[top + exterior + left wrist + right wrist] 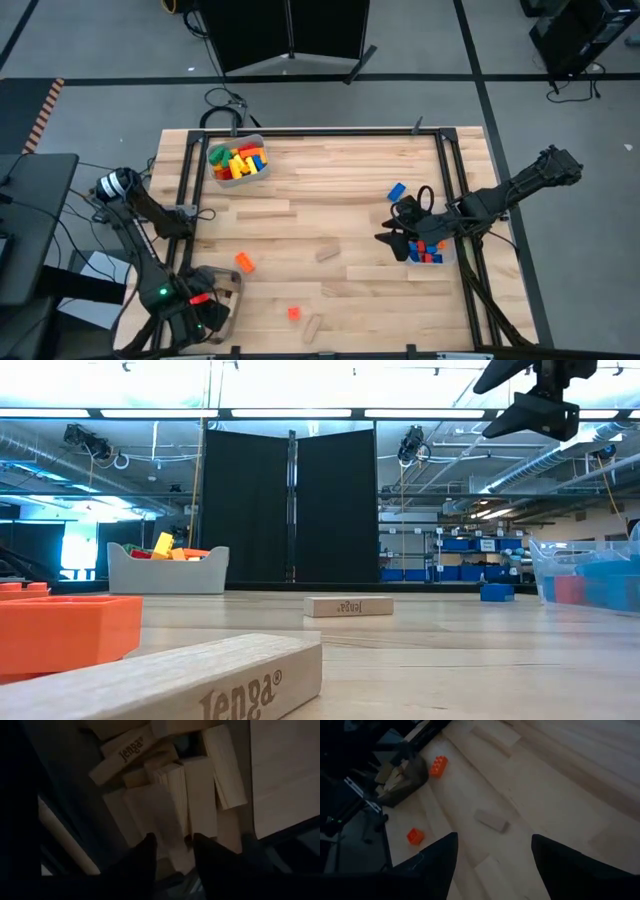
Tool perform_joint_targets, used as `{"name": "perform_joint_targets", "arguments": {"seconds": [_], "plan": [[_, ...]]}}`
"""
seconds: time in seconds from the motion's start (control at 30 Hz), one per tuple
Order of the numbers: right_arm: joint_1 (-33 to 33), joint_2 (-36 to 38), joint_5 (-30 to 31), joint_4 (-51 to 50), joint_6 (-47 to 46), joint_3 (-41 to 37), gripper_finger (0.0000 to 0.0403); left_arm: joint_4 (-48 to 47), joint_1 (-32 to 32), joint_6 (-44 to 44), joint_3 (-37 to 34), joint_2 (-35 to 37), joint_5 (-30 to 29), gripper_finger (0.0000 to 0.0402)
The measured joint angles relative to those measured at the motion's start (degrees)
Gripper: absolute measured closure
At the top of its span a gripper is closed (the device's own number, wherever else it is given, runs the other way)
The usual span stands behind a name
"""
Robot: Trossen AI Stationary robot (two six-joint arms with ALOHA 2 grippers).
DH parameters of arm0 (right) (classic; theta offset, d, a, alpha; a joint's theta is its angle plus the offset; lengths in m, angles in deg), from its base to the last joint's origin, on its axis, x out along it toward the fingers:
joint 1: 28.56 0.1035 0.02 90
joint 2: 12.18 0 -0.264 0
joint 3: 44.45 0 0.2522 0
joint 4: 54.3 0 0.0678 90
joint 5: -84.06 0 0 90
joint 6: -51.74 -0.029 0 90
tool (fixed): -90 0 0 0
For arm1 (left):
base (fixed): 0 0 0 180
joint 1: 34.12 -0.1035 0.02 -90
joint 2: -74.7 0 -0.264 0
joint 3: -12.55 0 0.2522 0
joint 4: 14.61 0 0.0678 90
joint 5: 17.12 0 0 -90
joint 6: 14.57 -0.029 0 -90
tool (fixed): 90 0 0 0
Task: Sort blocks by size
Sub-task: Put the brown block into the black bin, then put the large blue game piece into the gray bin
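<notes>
The left arm folds back to the worktop's near-left corner, its end effector pointing down, fingers slightly parted with nothing between them. The right arm reaches in from the right edge, its end effector spread wide and empty.

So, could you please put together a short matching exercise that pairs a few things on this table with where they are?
Things:
1. grey bin
2. clear bin
3. loose blue brick
4. left end effector

Places:
A. over a pile of wooden blocks
B. far left corner of the table
C. under the right end effector
D. bare tabletop beyond the clear bin

Pairs: 1-B, 2-C, 3-D, 4-A
</notes>
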Motion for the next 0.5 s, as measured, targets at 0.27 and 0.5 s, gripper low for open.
{"name": "perform_joint_targets", "arguments": {"seconds": [0.27, 0.5], "plan": [[0.20, 0.00, 0.04, -0.04, 2.08, 0.00, 0.0138, -1.34, -0.02, -1.18, 0.00, -0.02, 0.06, 0.0220], [0.15, 0.00, 0.11, -0.04, 6.83, 0.00, 0.0140, 0.83, -0.02, -7.06, 0.02, -0.02, 0.32, 0.0214]]}}
